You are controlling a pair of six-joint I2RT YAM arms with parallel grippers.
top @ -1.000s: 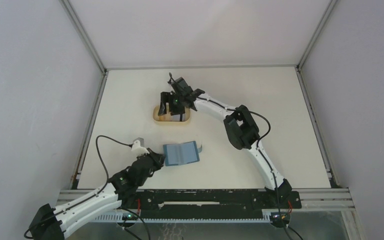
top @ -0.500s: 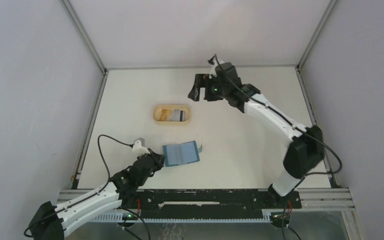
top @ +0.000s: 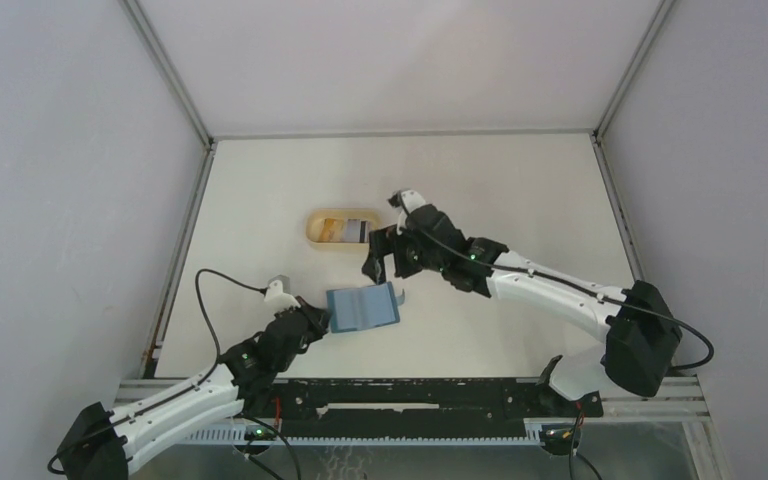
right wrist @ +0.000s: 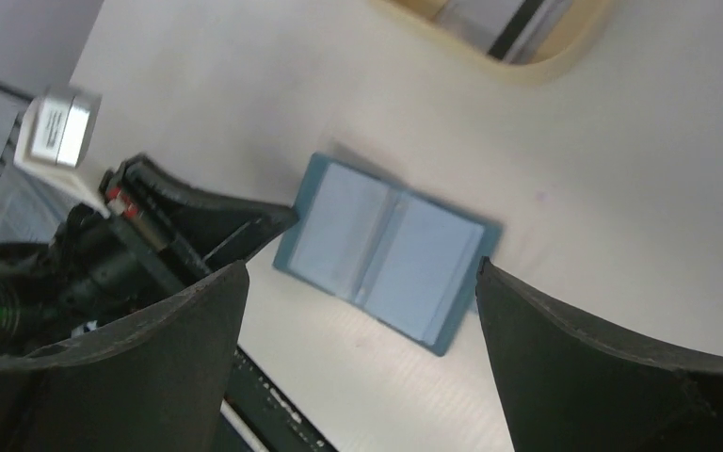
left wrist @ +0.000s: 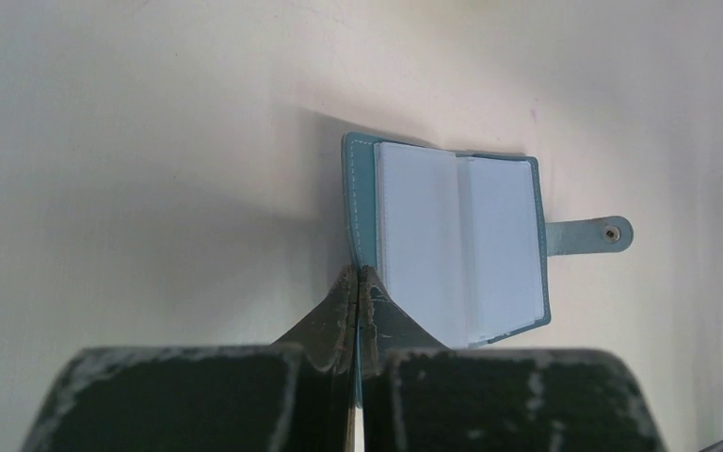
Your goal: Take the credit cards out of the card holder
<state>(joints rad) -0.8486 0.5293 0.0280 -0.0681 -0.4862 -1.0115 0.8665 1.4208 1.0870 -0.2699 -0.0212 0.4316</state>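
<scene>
Worktop (top: 520,180): one, flat, rectangular, matt cream-white, spread out before me. Evenly lit, with soft shadows only.
Back panel (top: 400,60): one, plain white, rising from the worktop's far edge.
Left wall (top: 60,200) and right wall (top: 730,150): two, plain pale grey, unmarked, one on either side of me.
Corner struts (top: 165,70): grey metal, slanting up from the far corners.
Near rail (top: 410,381): silver and black extrusion running across my edge of the worktop.
Light: diffuse and white.

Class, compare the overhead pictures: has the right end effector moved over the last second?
Yes. The right end effector left the dish, swung farther back, then came nearer, and is now between the dish and the card holder.
</scene>
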